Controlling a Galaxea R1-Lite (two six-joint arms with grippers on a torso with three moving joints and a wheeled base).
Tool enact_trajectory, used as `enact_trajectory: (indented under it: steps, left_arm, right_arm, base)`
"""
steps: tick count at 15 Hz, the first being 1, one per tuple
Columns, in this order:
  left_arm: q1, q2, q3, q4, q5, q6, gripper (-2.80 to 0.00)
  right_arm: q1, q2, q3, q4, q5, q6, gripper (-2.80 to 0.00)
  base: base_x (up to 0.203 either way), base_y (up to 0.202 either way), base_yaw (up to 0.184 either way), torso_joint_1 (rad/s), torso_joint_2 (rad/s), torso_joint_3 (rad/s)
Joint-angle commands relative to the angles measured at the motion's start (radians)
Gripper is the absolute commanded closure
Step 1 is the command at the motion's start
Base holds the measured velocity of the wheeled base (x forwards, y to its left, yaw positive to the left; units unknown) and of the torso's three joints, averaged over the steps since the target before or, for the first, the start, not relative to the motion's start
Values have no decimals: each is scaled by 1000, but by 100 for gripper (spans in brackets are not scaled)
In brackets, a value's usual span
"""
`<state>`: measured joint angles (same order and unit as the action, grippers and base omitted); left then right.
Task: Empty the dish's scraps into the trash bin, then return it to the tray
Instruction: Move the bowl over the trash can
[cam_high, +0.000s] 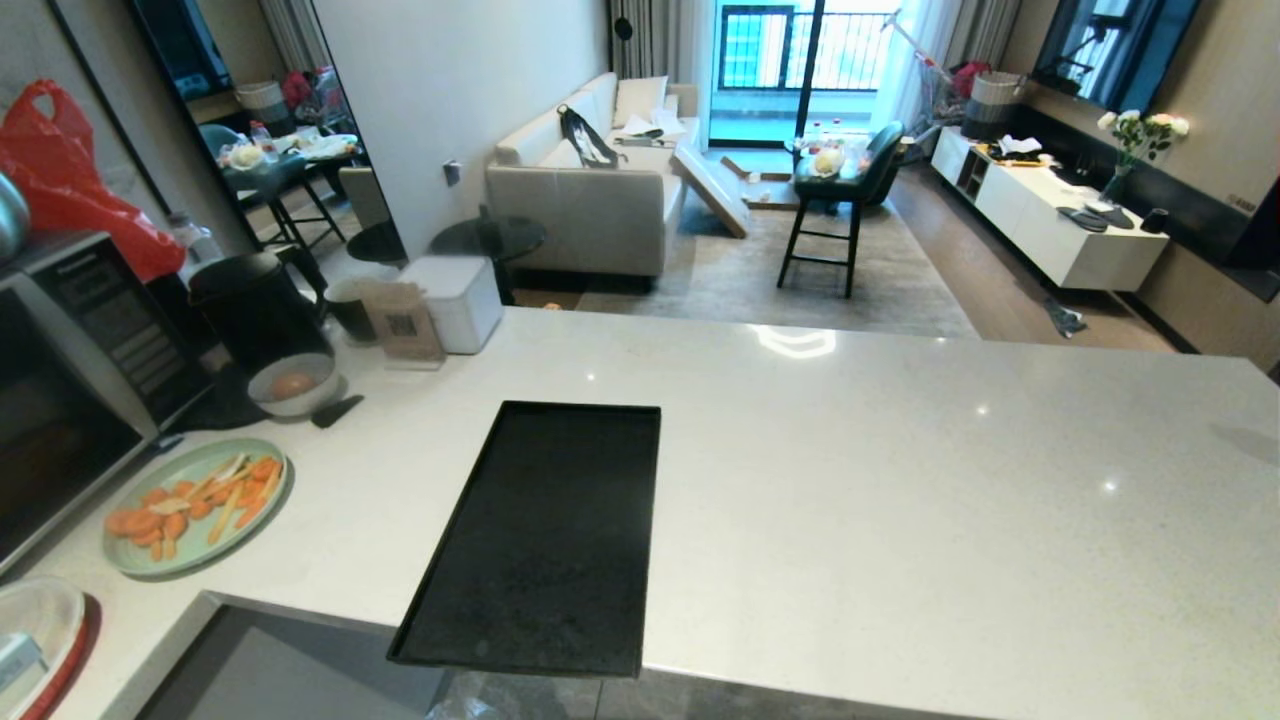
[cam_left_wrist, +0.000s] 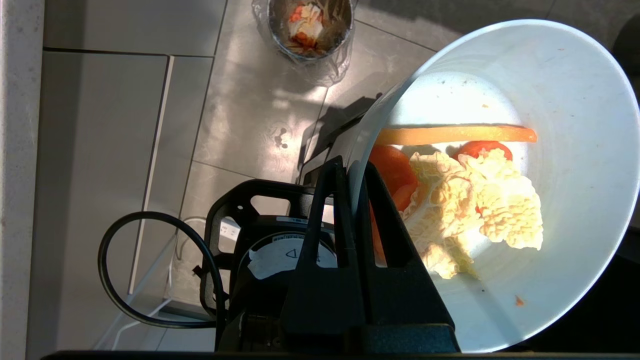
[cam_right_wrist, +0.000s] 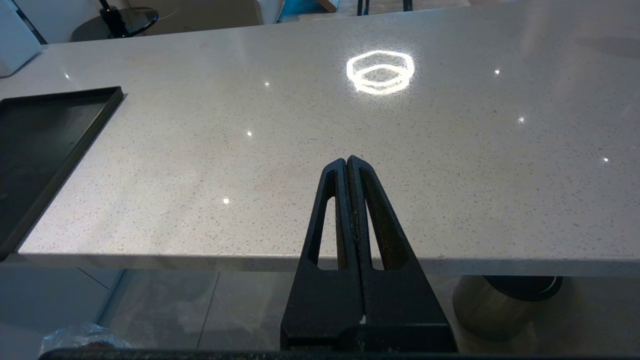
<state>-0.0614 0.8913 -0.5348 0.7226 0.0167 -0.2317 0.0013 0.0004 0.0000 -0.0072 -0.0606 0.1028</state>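
Above the tiled floor, smooth dish (cam_left_wrist: 550, 150) tilted, bagged steel trash bin (cam_left_wrist: 310, 25) beyond.
Left pincer (cam_left_wrist: 356, 172) clamps its thin rim; crinkly pale and orange scraps (cam_left_wrist: 475, 210) cling inside. Right pincer (cam_right_wrist: 347, 165) clenched at the speckled bench (cam_right_wrist: 450, 175) edge, flat black tray (cam_high: 560, 530) bare.

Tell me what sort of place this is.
Most likely a lived-in flat with an open kitchen and living room: a pale stone counter with a microwave and a plate of carrot sticks, and beyond it a sofa facing a balcony door.

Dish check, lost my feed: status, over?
Left hand shut on dish rim, scraps inside. Trash bin on floor, path clear. Right hand shut, idle. Tray empty.
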Motion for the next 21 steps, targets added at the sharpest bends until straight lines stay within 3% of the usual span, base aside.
enact_trajectory:
  steps: [1,12,21]
  left_arm:
    - [0,1,4,6,0,-1,0]
    - [-13,3,16,5,-1,-1,0]
    - [-44,3,22,6,2,-38,0]
  right_arm:
    - [0,0,0,0,-1,0,0]
    - [0,0,0,0,-1,0,0]
    - [0,0,0,0,-1,0,0]
  base:
    - [0,0,0,0,0,0]
    - [0,0,0,0,0,0]
    - [-182,0,-1,3,4,2]
